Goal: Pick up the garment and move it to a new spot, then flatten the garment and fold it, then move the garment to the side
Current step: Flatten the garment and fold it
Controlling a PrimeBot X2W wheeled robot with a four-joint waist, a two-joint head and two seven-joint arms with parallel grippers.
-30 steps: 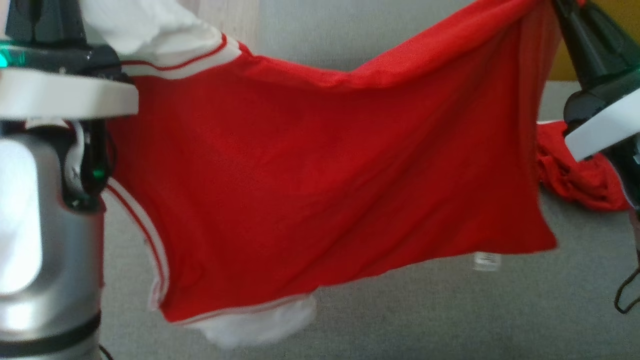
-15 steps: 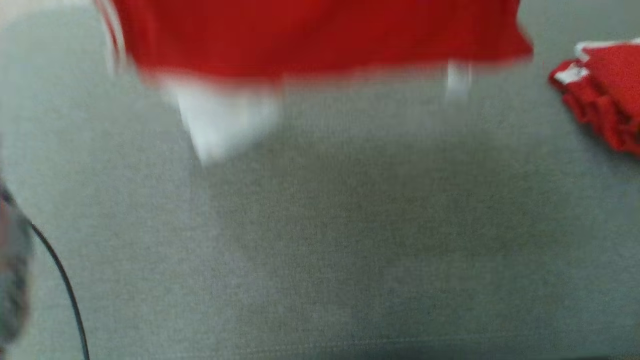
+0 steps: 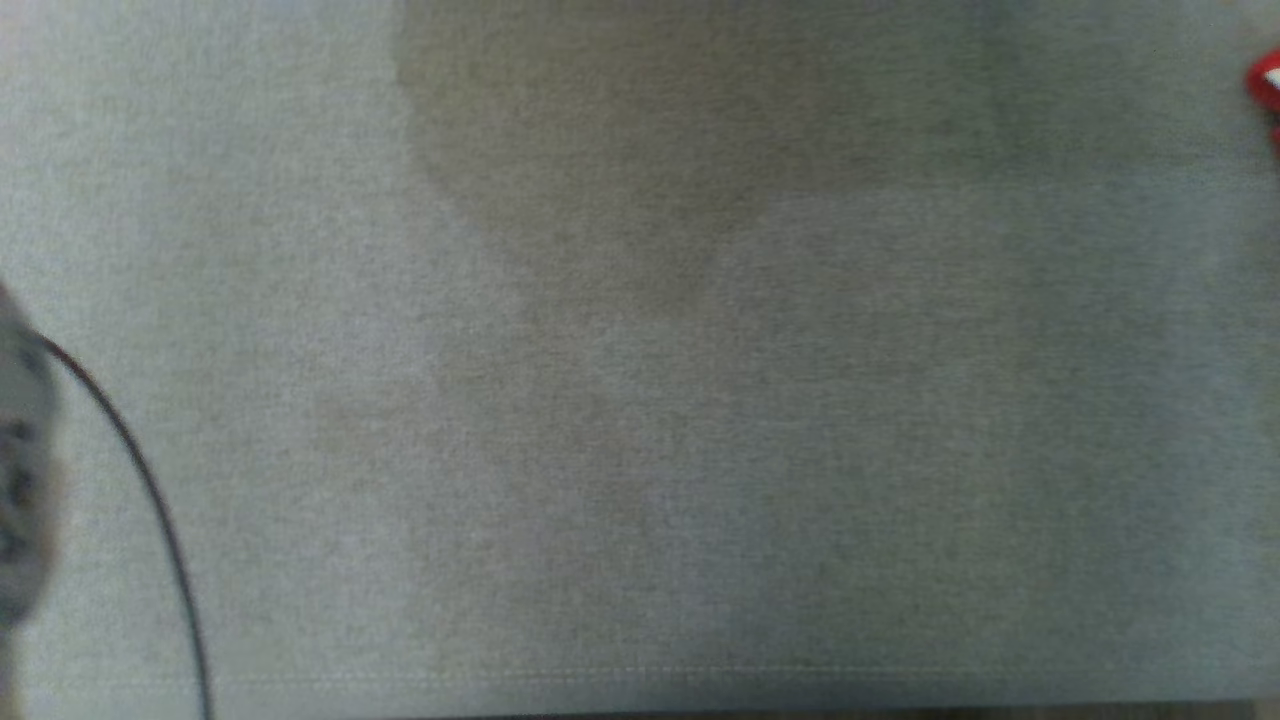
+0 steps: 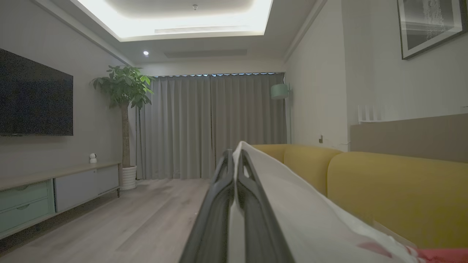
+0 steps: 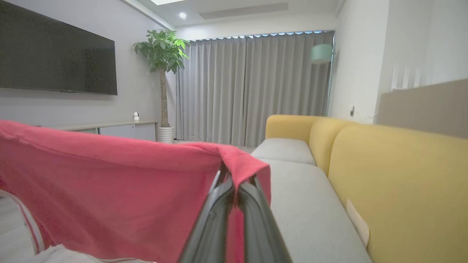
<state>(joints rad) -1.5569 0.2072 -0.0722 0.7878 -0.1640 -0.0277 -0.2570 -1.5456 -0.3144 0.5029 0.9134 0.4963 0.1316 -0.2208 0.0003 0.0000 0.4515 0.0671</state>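
Garment (image 5: 109, 190) hung stretched above sofa seat (image 5: 303, 208), long axis left-right | left fingers (image 4: 215, 219) pressed together on its white end | right fingers (image 5: 214, 223) pinched its red corner | cloth sagged below them

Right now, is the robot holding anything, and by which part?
The red garment, held at both ends: the left gripper pinches its white end, the right gripper its red edge.
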